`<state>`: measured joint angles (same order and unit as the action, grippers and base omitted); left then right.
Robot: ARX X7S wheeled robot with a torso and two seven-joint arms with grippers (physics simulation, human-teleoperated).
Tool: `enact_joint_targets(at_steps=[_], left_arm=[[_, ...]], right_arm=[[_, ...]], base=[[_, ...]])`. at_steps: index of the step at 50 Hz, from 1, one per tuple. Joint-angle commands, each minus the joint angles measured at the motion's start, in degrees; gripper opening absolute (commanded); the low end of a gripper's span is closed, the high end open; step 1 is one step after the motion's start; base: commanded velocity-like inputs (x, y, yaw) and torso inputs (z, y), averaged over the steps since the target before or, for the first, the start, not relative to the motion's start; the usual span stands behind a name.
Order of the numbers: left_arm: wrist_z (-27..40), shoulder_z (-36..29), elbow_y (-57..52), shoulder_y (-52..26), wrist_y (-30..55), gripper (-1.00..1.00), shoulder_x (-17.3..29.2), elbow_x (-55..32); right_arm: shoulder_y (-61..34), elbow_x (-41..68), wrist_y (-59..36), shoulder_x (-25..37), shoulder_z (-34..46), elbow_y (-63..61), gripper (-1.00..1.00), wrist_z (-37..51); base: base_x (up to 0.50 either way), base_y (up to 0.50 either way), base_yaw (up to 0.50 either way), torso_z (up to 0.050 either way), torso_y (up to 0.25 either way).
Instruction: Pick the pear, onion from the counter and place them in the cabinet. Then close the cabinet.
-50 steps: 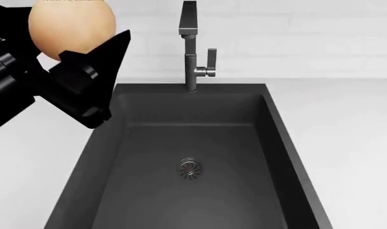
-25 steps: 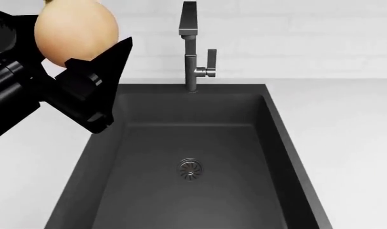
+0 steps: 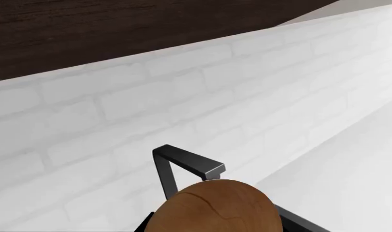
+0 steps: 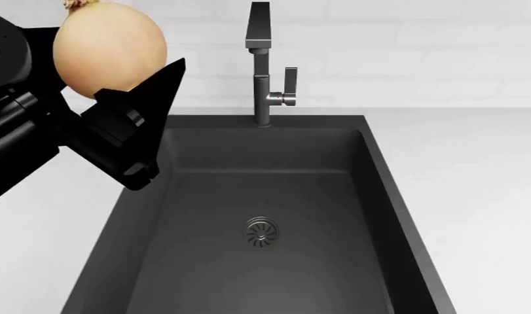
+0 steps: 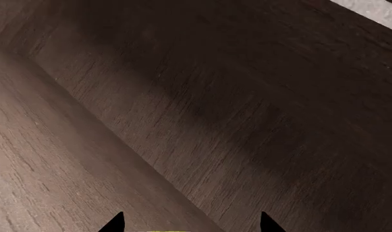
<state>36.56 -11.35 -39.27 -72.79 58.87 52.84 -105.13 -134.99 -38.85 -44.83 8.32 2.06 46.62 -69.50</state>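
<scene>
Head view shows the onion (image 4: pixel 108 47) held between the jaws of the left gripper (image 4: pixel 116 78), raised above the left rim of the sink (image 4: pixel 274 196). Compared with a second ago, the bulb is carried slightly lower and a little rightward, so its papery tip is now seen at the top; the move toward the cabinet is judged to be under way. In the left wrist view the onion (image 3: pixel 212 208) is seen close up, with the faucet (image 3: pixel 182 166) just beyond and a white brick wall (image 3: pixel 182 96) farther back, dark wood above it. The right gripper (image 5: pixel 189 223) is pointed at brown wood panels (image 5: pixel 182 111), taken to be the cabinet; a yellow sliver, perhaps the pear (image 5: pixel 166 231), is glimpsed between its tips, but its grip cannot be told. The faucet (image 4: pixel 263 72) stands near the path; the white counter (image 4: pixel 475 183) is otherwise bare.
</scene>
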Motion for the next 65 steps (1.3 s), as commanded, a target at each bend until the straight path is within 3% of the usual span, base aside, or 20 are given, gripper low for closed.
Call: enact_joint_targets(at_steps=[1,8,21,33,46,60,65], left_arm=[[0.2,0.3,-0.4,0.9,-0.7,-1.00,0.3,-0.1],[0.1,0.6,-0.7,1.4,-1.0,-1.00,0.4,0.1],[0.0,1.0,-1.1,2.4,-1.6,-1.00,0.8,0.3],[0.0,1.3,-1.2,2.8,-2.0,-1.00,1.2,0.4],[-0.3,1.7,-1.3,3.3,-2.3,-1.00,1.8,0.3],[0.3,1.1,-1.4,2.6,-2.4,-1.00,1.6,-0.2],[-0.8,1.8,-1.3,4.6,-3.0,-1.00,1.5,1.3]], right_arm=[[0.0,9.2,3.0,0.5,-0.6,-5.9,1.00,1.7],[0.0,16.0,4.8,1.5,-1.0,-9.1,1.00,1.7],[0.0,38.2,-2.6,3.7,-2.1,-16.6,1.00,-1.8],[0.0,36.5,-12.1,3.1,0.1,-21.3,1.00,-20.4],[0.0,49.8,-22.9,10.7,10.5,-30.1,1.00,-20.4],[0.0,49.4,-27.0,11.7,10.3,-32.3,1.00,-20.1],[7.2,54.6,-34.8,12.9,7.5,-46.0,1.00,-18.2]], base=[[0.00,0.00,0.00,0.000,0.000],[0.00,0.00,0.00,0.000,0.000],[0.00,0.00,0.00,0.000,0.000],[0.00,0.00,0.00,0.000,0.000],[0.00,0.00,0.00,0.000,0.000],[0.00,0.00,0.00,0.000,0.000],[0.00,0.00,0.00,0.000,0.000]])
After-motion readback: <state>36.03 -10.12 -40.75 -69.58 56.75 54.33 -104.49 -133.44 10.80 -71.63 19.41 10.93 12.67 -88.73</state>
